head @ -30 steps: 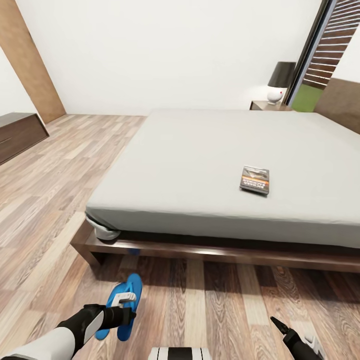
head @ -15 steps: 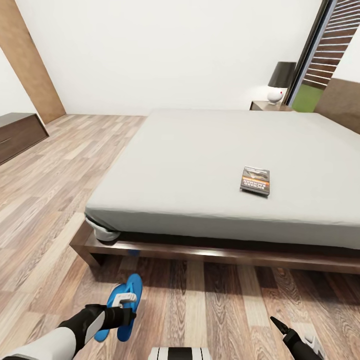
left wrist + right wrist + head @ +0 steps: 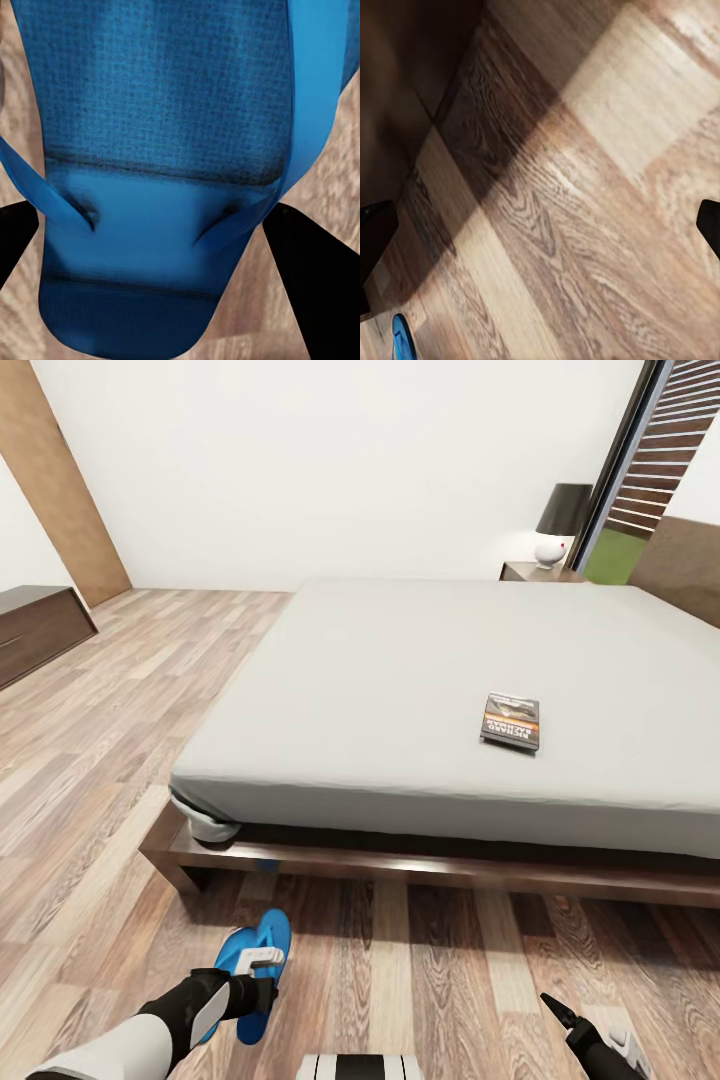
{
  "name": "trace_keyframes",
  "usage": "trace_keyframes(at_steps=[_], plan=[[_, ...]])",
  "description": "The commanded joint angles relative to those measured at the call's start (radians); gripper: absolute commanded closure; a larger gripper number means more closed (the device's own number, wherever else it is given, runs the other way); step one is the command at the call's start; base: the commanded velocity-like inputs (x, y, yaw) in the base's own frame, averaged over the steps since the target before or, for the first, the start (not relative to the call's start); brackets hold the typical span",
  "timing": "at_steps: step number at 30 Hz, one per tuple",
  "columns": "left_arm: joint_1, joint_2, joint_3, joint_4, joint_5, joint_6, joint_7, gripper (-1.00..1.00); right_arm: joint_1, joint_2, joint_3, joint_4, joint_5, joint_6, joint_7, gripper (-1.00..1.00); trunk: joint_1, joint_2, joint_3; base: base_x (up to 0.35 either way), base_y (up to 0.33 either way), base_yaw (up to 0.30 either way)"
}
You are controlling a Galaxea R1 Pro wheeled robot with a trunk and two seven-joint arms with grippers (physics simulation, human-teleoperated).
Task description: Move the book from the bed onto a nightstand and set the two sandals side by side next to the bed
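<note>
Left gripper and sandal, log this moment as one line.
left gripper: closed on blue sandal on floor | book: on bed | right gripper: open, empty, over floor

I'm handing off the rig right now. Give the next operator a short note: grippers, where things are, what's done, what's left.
Left gripper: closed on a blue sandal that lies on the floor beside the bed.
Right gripper: open, empty, low over bare floor.
Book: flat on the mattress, untouched.
Nightstand: far side of the bed, a lamp on it.
Second sandal: beside the first, partly hidden by the left arm.
Done: nothing confirmed.
Left: pair the sandals by the bed, move the book to a nightstand.
</note>
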State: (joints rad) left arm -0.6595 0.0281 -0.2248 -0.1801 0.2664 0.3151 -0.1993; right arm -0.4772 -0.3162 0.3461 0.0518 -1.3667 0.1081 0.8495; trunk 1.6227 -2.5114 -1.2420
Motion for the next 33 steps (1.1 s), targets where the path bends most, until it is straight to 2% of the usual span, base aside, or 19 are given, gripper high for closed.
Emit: trace_keyframes(at_steps=[1, 3, 6, 11, 20, 33], plan=[[0.0, 0.0, -0.012, -0.001, 0.01, 0.006, 0.001, 1.0, -0.001, 0.0, 0.005, 0.003, -0.011, 0.01, 0.006, -1.0, 0.0, 0.0, -0.001, 0.0, 0.0, 0.0], [0.0, 0.0, -0.025, -0.001, 0.01, 0.005, 0.002, 1.0, -0.001, 0.0, 0.005, 0.003, -0.011, 0.01, 0.006, -1.0, 0.0, 0.0, -0.001, 0.0, 0.0, 0.0], [0.0, 0.0, -0.074, -0.001, 0.011, 0.004, 0.006, 1.0, -0.001, 0.0, 0.005, 0.003, -0.011, 0.01, 0.005, -1.0, 0.0, 0.0, -0.001, 0.0, 0.0, 0.0], [0.0, 0.005, -0.107, -0.001, 0.012, 0.003, 0.006, 1.0, -0.001, 0.0, 0.005, 0.003, -0.011, 0.01, 0.007, -1.0, 0.0, 0.0, -0.001, 0.0, 0.0, 0.0], [0.0, 0.03, -0.113, -0.001, 0.017, 0.003, -0.001, 1.0, -0.001, 0.0, 0.005, 0.003, -0.01, 0.011, 0.009, -1.0, 0.0, 0.0, -0.001, 0.0, 0.0, 0.0], [0.0, 0.032, -0.114, -0.001, 0.018, 0.002, -0.002, 1.0, -0.001, 0.0, 0.005, 0.003, -0.009, 0.012, 0.01, -1.0, 0.006, -0.003, -0.051, 0.0, 0.0, 0.0]])
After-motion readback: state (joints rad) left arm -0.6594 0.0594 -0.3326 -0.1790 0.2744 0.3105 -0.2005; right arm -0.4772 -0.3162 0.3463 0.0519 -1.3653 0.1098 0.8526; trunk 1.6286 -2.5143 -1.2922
